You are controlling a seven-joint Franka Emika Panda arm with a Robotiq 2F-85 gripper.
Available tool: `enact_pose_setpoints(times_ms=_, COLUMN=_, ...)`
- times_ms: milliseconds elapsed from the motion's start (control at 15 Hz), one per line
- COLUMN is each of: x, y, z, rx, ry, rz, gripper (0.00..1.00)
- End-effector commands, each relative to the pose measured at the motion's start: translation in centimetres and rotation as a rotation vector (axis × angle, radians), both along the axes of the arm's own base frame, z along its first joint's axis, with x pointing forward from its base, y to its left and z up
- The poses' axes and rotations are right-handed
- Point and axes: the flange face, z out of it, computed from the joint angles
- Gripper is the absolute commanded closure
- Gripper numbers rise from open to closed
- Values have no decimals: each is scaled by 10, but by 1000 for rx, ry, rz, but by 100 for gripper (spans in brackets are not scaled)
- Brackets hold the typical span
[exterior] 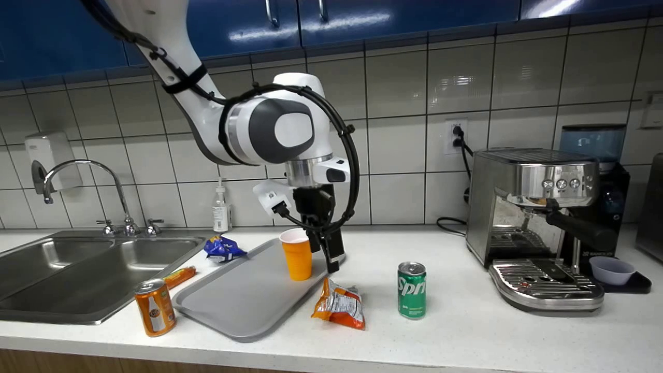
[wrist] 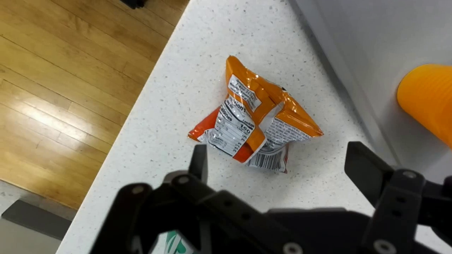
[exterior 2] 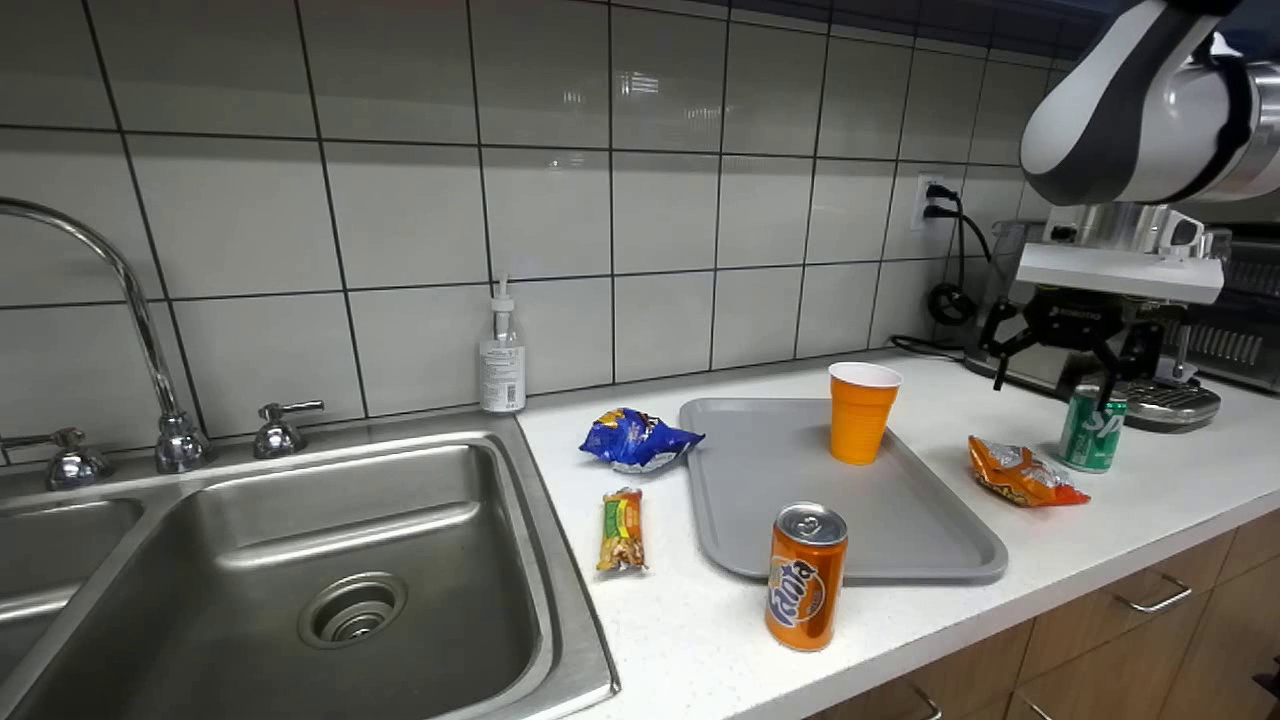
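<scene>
My gripper (wrist: 277, 158) is open and empty above the counter, and it also shows in both exterior views (exterior: 323, 256) (exterior 2: 1052, 385). Below and ahead of its fingers lies an orange crumpled snack bag (wrist: 247, 116), apart from them; it shows in both exterior views (exterior: 339, 305) (exterior 2: 1022, 473). A green Sprite can (exterior: 412, 292) (exterior 2: 1092, 435) stands upright beside the bag; only a sliver of it (wrist: 177, 244) shows behind the left finger in the wrist view. An orange cup (exterior: 297, 259) (exterior 2: 860, 418) (wrist: 429, 100) stands upright on a grey tray (exterior: 233, 305) (exterior 2: 765, 480) (wrist: 367, 35).
An orange Fanta can (exterior: 155, 308) (exterior 2: 805, 580), a snack bar (exterior: 179, 277) (exterior 2: 622, 530) and a blue snack bag (exterior: 222, 248) (exterior 2: 635, 440) lie between tray and sink (exterior 2: 250, 560). A soap bottle (exterior: 221, 211) stands by the wall; an espresso machine (exterior: 533, 173) stands beyond the Sprite can.
</scene>
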Motion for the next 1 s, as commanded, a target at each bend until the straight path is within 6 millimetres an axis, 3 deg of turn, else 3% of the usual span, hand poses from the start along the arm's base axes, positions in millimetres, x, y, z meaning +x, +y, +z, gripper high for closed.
enact_pose_setpoints(times_ms=0, x=5, y=-13, z=-13, rx=15, ry=6, rz=-13, gripper=0)
enact_pose_setpoints(times_ms=933, x=13, y=-34, z=-64, rx=1, ry=125, rz=2, gripper=0)
